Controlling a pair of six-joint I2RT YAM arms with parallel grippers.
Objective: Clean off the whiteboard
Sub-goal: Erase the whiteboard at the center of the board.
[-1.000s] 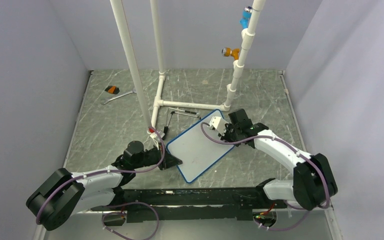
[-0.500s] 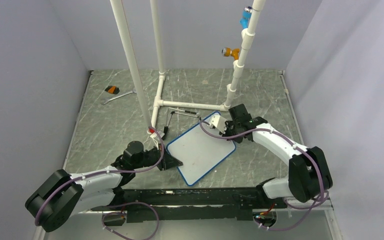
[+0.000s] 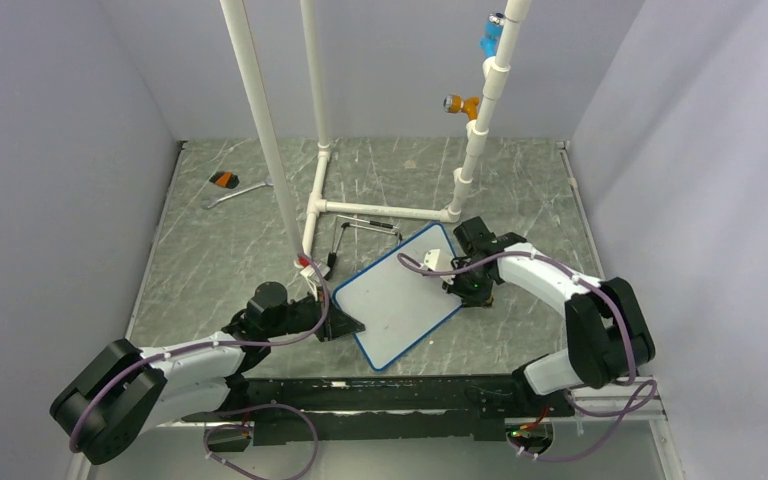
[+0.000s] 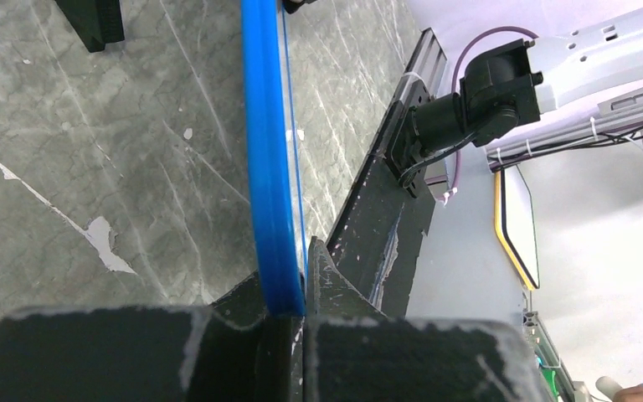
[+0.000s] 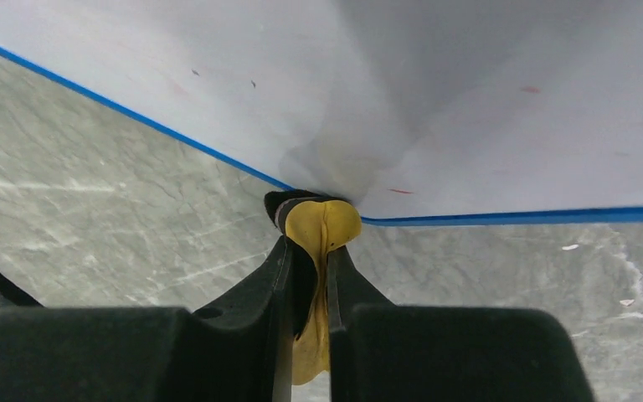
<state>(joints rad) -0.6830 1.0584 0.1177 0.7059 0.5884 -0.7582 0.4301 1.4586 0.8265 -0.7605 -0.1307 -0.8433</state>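
Whiteboard (image 3: 400, 295) askew, left end held up off the table (image 3: 210, 250), between both arms. Left gripper (image 4: 289, 306) clamped on its blue frame. Right gripper (image 5: 310, 251) pinching a yellow cloth (image 5: 325, 224), pressed against the board's edge.

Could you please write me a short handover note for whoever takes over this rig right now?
Left tool: shut on the whiteboard's blue frame near its left corner, steadying it.
Right tool: shut on a yellow cloth, pressed against the board's right edge.
Whiteboard: left end held up off the table, turned diagonally, between the two arms.
Done: the face looks almost entirely white.
Left: a few faint red flecks near the right edge need wiping; then release the board.
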